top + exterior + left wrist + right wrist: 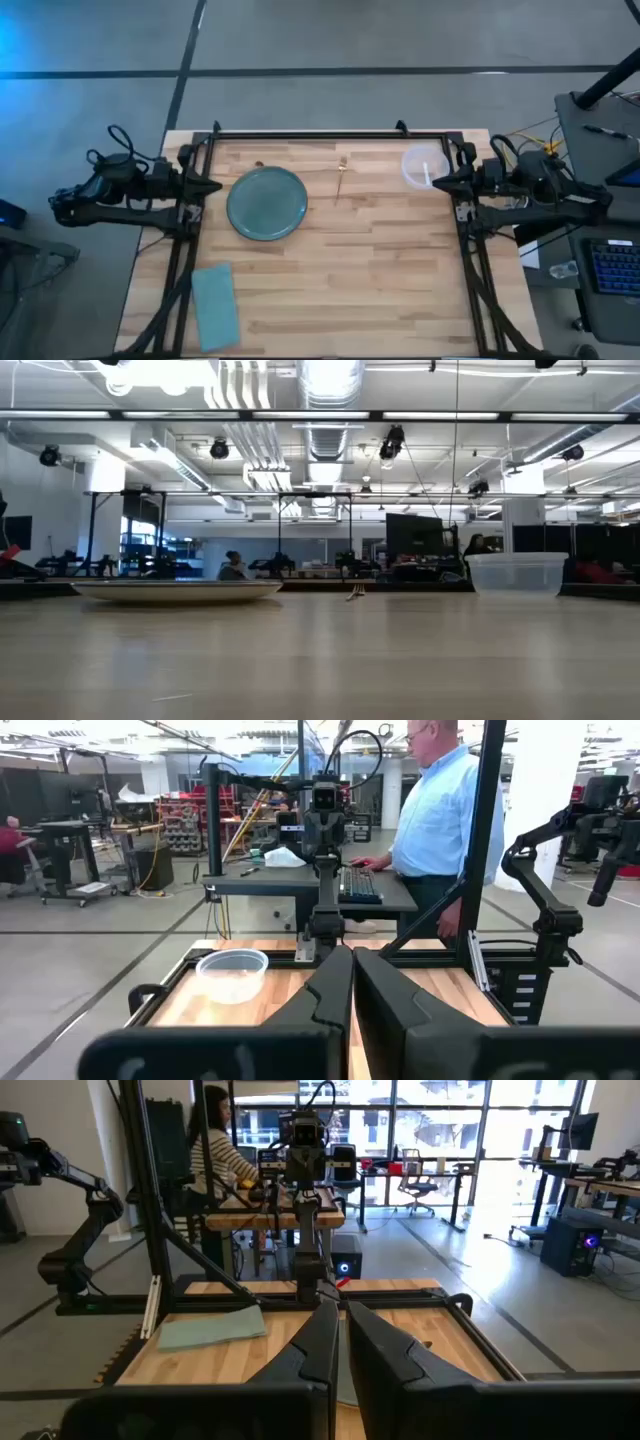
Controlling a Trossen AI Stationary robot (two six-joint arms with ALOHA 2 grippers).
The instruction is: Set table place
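Both hands, left (pixel 352 982) and right (pixel 343 1338), clenched empty beside the light butcher-block table (pixel 380 260).

One bench (pixel 380 270) carries four kinds of thing, one of each: one round teal plate (pixel 267 203), one small gold fork (pixel 341 176), one clear plastic container (pixel 424 166) and one folded pale green cloth (pixel 215 305). Two dark arms sit at its sides, each with one tool: left (pixel 213 186), right (pixel 437 182).
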